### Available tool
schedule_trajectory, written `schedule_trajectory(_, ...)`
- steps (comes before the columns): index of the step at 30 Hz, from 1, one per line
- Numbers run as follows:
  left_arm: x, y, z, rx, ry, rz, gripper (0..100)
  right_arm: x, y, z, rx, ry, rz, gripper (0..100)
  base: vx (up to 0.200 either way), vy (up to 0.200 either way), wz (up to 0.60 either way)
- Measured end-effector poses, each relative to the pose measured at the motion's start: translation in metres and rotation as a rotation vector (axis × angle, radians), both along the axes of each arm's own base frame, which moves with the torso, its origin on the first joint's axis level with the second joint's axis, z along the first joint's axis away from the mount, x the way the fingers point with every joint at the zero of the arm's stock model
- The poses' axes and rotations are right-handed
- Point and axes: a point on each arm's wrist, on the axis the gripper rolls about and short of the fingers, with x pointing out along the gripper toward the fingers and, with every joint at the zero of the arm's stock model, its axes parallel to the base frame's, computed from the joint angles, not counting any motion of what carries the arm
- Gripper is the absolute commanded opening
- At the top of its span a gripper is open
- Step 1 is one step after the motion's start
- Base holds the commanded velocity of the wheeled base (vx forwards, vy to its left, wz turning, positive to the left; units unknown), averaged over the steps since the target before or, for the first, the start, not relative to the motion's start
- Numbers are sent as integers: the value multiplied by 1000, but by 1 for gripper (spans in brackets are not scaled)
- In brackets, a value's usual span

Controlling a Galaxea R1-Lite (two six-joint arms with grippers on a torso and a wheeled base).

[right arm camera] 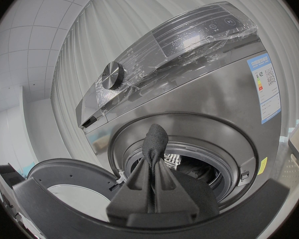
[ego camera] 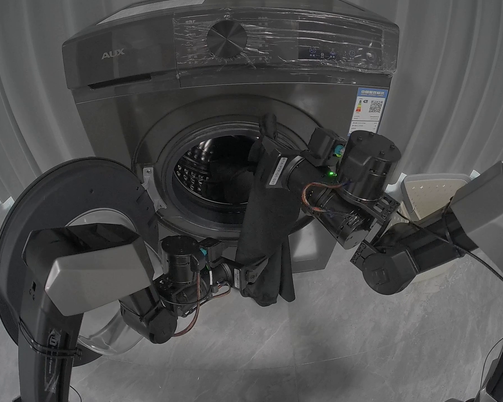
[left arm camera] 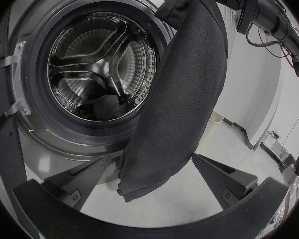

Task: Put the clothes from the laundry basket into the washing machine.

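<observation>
Up at the mouth of the dark grey front-loading washing machine (ego camera: 123,113), right claw (ego camera: 266,140), clamped tight on the bunched top end of a long black mesh garment (ego camera: 265,213); hangs slack from there, down across the right side of the round drum opening (ego camera: 207,174) and past its lower rim, clear of the floor; from the right wrist, a knot of fabric poking out above the closed fingers (right arm camera: 138,186). Lower down, left claw (ego camera: 246,277), spread open around the garment's bottom end; wide gap between the two fingers in the left wrist view, cloth dangling in that gap, just beside one of them. Inside the steel drum, a heap of dark clothing (left arm camera: 103,107) at the bottom. Round glass-fronted door (ego camera: 67,207) swung wide open to the left. Off to the right, behind the right arm, pale perforated plastic laundry basket (ego camera: 430,188) on the grey tiled floor (ego camera: 330,330).
</observation>
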Motion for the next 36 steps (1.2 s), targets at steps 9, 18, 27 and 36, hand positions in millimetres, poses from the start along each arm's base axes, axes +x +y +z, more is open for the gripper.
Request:
schedule_trajectory(9,12,-3,-13,6,-7,21,100,0,1,-1,-2,2,1,0,0,0,0)
schedule_trajectory(18,18,-4,-14,-2,-32,25,0,-3,3,-1,3,-3,9,0,0,0,0)
schedule_trajectory(27,1,-3,-2,-19,-61,6,0,1,1,-8,-5,5,-1,0,0,0,0)
schedule_trajectory(36,-35,-5,23,-39,-87,-47,0,6,3,-18,-16,17,-4,0,0,0,0)
